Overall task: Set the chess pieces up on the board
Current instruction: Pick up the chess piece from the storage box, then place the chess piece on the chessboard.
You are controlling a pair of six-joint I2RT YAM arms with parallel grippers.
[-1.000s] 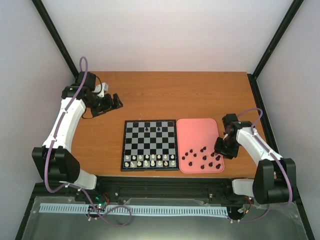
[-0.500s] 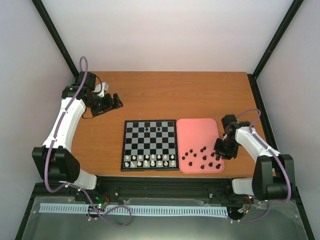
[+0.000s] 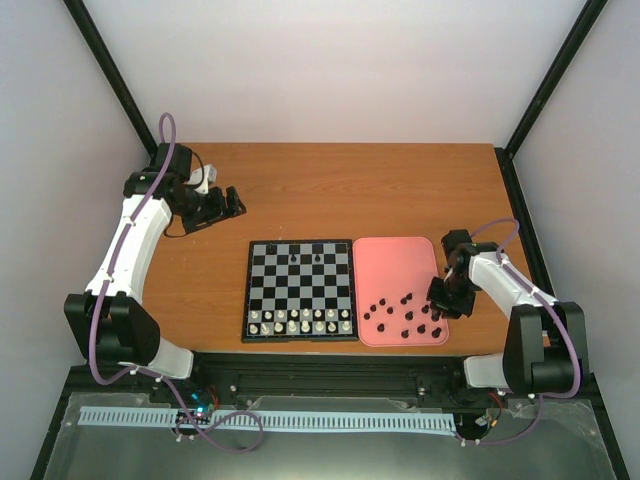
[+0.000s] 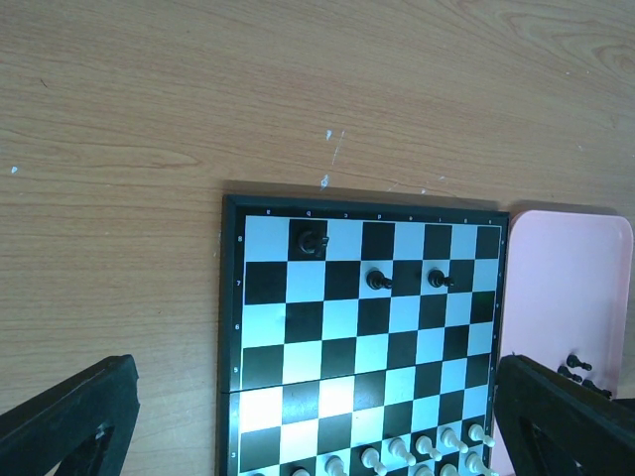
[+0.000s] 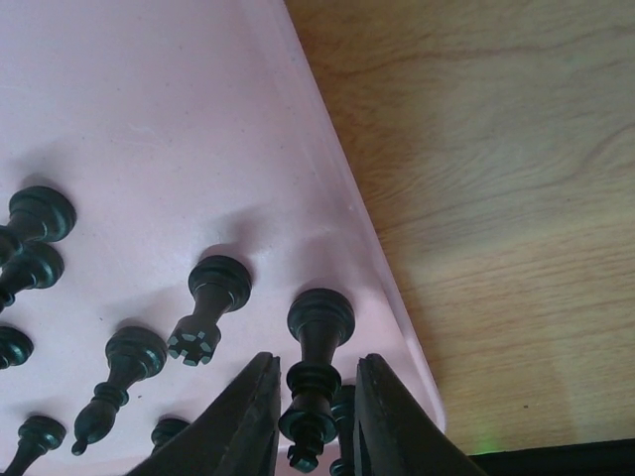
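1. Right gripper (image 3: 440,300), top view: low over the pink tray (image 3: 395,262), at the tray edge farthest from the board (image 3: 300,296). Finger spacing is not readable from up here.
2. Top view: left gripper (image 3: 232,206) hangs beyond the board's far-left corner, well apart from it, over bare table (image 3: 330,190).
3. Top view: the board lies square to the table edge, with the tray just beside its right side. White pieces (image 3: 300,321) fill the two rows nearest the arms. A few black chess pieces (image 3: 317,258) stand on the far rows. More black ones stand scattered on the tray's near half.
4. Left wrist view: both fingers (image 4: 69,421) show only at the lower corners, spread wide, so the left gripper is released. The board sits between them. Three black figures stand on its two far rows, and white ones line the bottom edge. A strip of tray shows to the board's right.
5. Right wrist view: the right gripper's fingers (image 5: 243,421) bracket one upright black figure (image 5: 317,342) near the tray rim on the side away from the board. Jaws are narrowly parted. Pink shows between the figure and the right-hand pad, so there is no grip. Other black figures stand just beside it.
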